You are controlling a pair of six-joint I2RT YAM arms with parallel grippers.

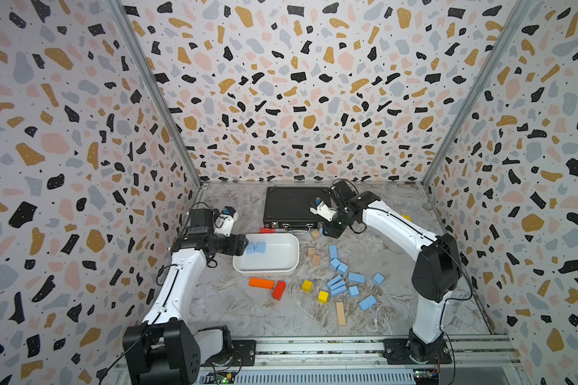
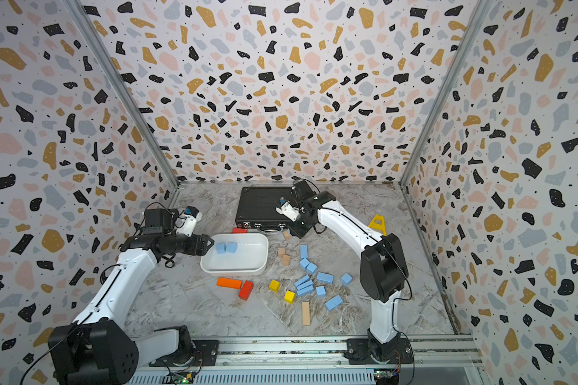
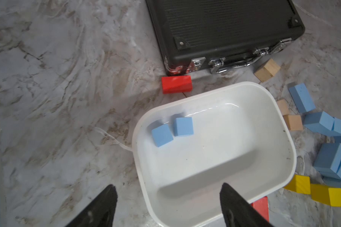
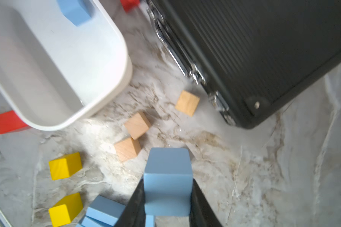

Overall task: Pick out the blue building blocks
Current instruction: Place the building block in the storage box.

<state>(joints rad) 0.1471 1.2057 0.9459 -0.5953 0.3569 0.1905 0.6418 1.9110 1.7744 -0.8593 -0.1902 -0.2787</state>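
Two blue building blocks (image 1: 255, 247) (image 3: 162, 135) lie side by side in the white tub (image 1: 291, 263) (image 3: 283, 137), near its left end. Several more blue blocks (image 1: 356, 277) (image 2: 324, 277), cubes and bars, are scattered on the marble table right of the tub. My left gripper (image 1: 244, 245) (image 3: 167, 188) hangs open over the tub's left rim, with nothing between its fingers. My right gripper (image 1: 327, 231) (image 4: 167, 183) is shut on one blue block (image 4: 167, 163), held above the table right of the tub, by the black case's front right corner.
A black case (image 1: 294, 206) lies at the back. Red blocks (image 1: 278, 290) (image 3: 176, 84), an orange bar (image 1: 261, 282), yellow cubes (image 1: 307, 285), tan wooden blocks (image 1: 316, 259) (image 4: 187, 103) and a tan bar (image 1: 340, 313) surround the tub. A yellow piece (image 2: 377, 224) sits behind the right arm.
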